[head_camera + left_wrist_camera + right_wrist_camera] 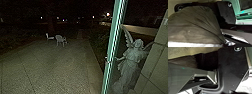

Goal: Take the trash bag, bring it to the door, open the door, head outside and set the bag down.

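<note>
Dark night, small distant lights (108, 14), bright glare along green post (112, 45)

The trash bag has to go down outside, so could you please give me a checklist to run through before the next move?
1. Bag in sight: ok, the trash bag looms large in the left wrist view, folds drawn together.
2. Bag securely gripped: cannot tell.
3. Paving in view ahead: ok, the paving stretches outward.
4. Chairs at a distance: ok, the pale chairs look well off.
5. Room on the right: cannot tell; the green upright and angel statue look near.
6. Good light farther out: not ok, mostly dark.
</note>
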Motion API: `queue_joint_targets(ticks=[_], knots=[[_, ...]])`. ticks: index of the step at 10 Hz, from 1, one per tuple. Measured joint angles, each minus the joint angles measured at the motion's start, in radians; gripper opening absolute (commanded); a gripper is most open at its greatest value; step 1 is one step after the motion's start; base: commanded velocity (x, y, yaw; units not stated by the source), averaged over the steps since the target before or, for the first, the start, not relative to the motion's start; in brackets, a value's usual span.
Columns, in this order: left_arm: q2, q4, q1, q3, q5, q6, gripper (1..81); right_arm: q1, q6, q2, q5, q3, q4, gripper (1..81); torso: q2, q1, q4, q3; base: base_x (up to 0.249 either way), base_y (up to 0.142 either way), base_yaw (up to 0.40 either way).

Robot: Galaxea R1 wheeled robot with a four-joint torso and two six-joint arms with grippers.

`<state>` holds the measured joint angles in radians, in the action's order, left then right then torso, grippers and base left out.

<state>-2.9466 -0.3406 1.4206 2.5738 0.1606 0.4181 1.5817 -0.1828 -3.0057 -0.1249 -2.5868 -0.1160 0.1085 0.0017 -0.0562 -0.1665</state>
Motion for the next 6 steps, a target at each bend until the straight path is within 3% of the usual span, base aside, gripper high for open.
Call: queue_joint_targets(ticks=[6], knots=[[-0.001, 0.000, -0.001, 0.000, 0.000, 0.000, 1.0, 0.000, 0.000, 0.000, 0.001, 0.000, 0.000, 81.1, 0.000, 0.000, 0.000, 0.000, 0.113, 0.000, 0.000]])
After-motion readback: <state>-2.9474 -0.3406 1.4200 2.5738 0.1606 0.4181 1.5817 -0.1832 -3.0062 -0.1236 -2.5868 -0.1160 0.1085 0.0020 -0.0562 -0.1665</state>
